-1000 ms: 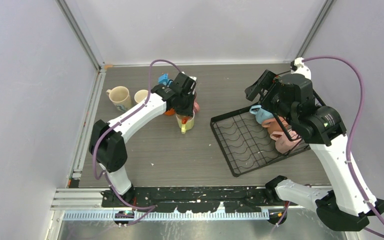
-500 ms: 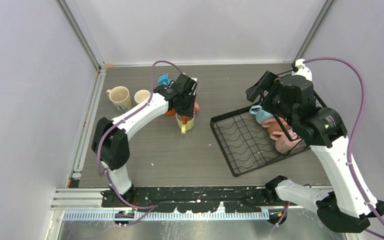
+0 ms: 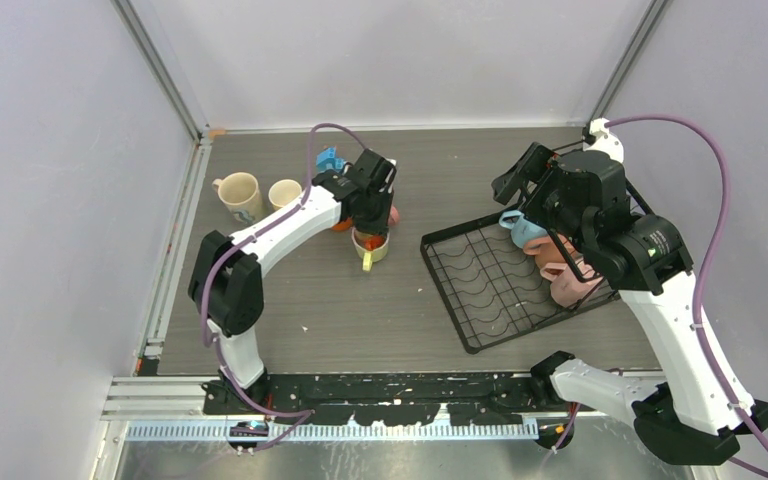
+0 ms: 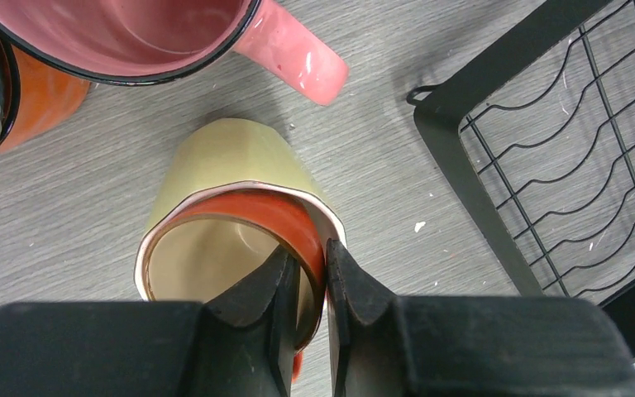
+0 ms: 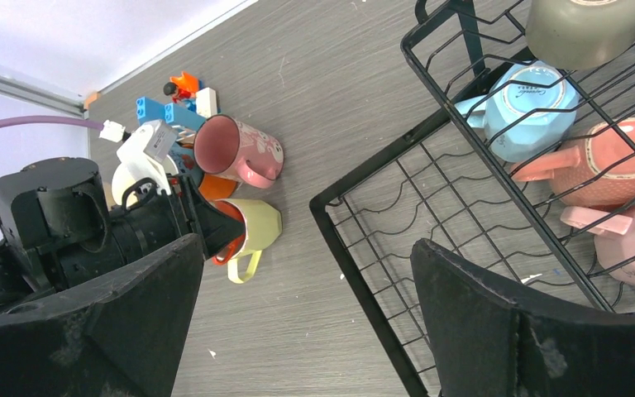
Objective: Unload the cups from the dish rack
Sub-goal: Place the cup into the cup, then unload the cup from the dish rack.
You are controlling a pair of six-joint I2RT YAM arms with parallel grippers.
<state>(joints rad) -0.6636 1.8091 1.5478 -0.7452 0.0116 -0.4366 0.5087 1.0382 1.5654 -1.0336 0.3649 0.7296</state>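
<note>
over table (image 4: 66, 215), left claw (image 4: 310, 258) pinches orange cup (image 4: 256, 215).

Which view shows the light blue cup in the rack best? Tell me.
Right wrist view: the light blue cup lies in plain sight, base toward the camera, in the dish rack. The top view shows it small and partly hidden; the left wrist view misses it.
</note>
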